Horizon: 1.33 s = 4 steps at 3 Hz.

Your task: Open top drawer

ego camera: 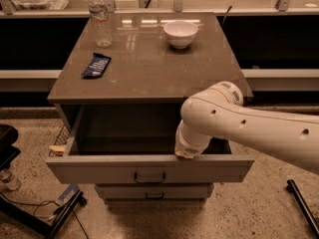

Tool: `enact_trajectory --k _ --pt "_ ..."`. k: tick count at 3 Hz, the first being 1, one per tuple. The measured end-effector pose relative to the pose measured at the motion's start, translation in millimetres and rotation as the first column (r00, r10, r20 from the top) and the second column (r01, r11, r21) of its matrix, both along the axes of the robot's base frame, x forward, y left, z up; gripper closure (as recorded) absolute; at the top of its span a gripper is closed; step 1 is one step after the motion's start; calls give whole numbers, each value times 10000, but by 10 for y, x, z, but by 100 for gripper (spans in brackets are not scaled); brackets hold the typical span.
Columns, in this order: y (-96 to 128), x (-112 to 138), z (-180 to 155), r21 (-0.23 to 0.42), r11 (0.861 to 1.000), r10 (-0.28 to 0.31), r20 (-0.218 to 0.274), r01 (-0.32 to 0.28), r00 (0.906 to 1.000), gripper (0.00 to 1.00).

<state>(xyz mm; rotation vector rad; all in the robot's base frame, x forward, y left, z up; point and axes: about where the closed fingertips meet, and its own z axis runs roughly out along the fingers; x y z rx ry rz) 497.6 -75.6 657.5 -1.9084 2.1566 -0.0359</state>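
The top drawer [99, 169] stands pulled well out from under the tabletop [149, 68] with its plain interior open to view. By the look of it, the opening step is done or all but done.

The hand [187, 150] hangs at the end of the white arm [259, 128], dipped just inside the drawer's cavity, close behind the right part of the drawer front. The wrist hides most of it, but it is closed; I cannot tell whether it has hold of anything.

The drawer front lies just before and below the hand, touching it or very nearly. The black loop handle [149, 177] sits lower on the outer face, off to the hand's left. The next drawer [154, 192], below the hand, is closed.

If any travel remains, the next move calls for a short, straight pull toward the camera. Otherwise the hand should rise clear of the drawer's rim without nudging the front back in.

The bowl [180, 33], bottle [99, 18] and blue packet [95, 65] rest on the tabletop, above and beyond the hand and well apart from it.
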Motion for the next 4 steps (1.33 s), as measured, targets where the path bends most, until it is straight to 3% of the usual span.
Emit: enact_trajectory --k 3,4 --pt "1 -2 130 4 10000 -4 2 4 10000 100" --pt "72 230 181 3 9998 188 160 -188 9997 100"
